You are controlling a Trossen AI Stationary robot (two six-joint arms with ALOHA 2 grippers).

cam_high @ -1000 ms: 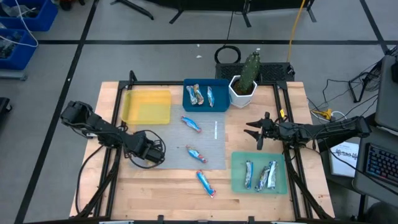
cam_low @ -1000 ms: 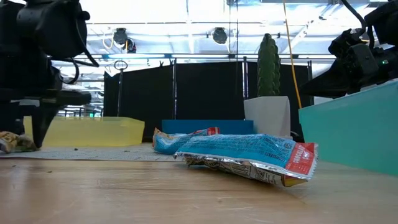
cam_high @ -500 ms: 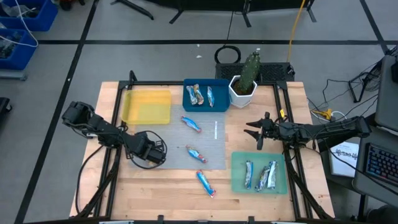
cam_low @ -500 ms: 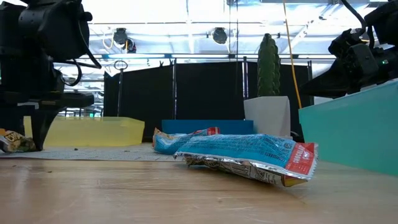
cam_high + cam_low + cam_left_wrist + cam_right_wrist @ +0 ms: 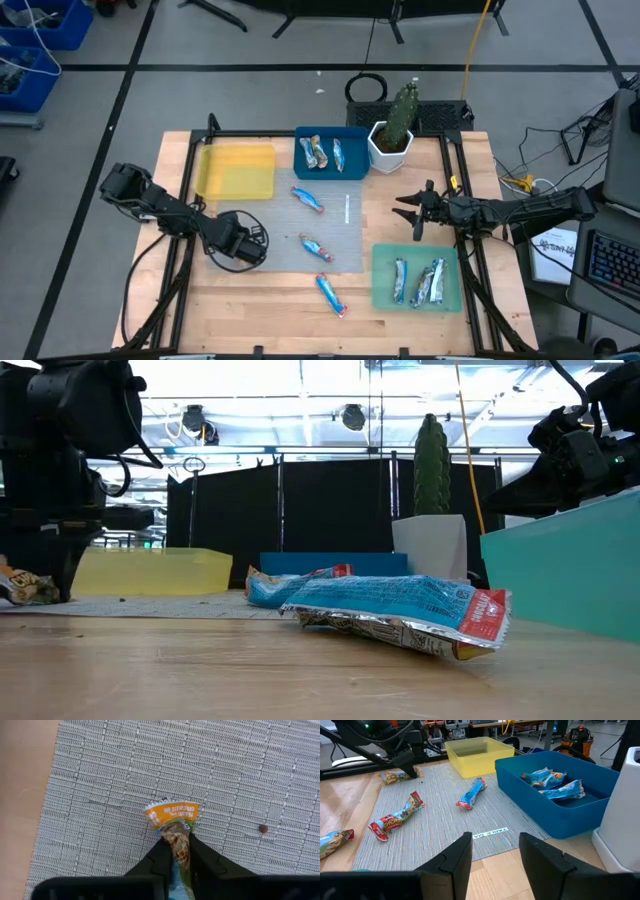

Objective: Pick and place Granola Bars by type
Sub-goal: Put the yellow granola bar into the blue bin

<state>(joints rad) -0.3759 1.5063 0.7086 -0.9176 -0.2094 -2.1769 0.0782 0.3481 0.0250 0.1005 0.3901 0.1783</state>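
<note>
A small granola bar in a crinkled foil wrapper with an orange end (image 5: pixel 172 820) lies on the grey woven mat (image 5: pixel 240 775), pinched at its middle by the left gripper (image 5: pixel 176 851). It is judged light, soft and slippery, so a middle grip is safest. The right gripper (image 5: pixel 495 851) is held spread above the bare table.

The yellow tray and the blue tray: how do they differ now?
The yellow tray holds no bars; the blue tray holds three blue-wrapped bars. The yellow tray lies nearer the left gripper, the blue tray beside the white plant pot. Both are rectangular, at the table's far edge.
</note>
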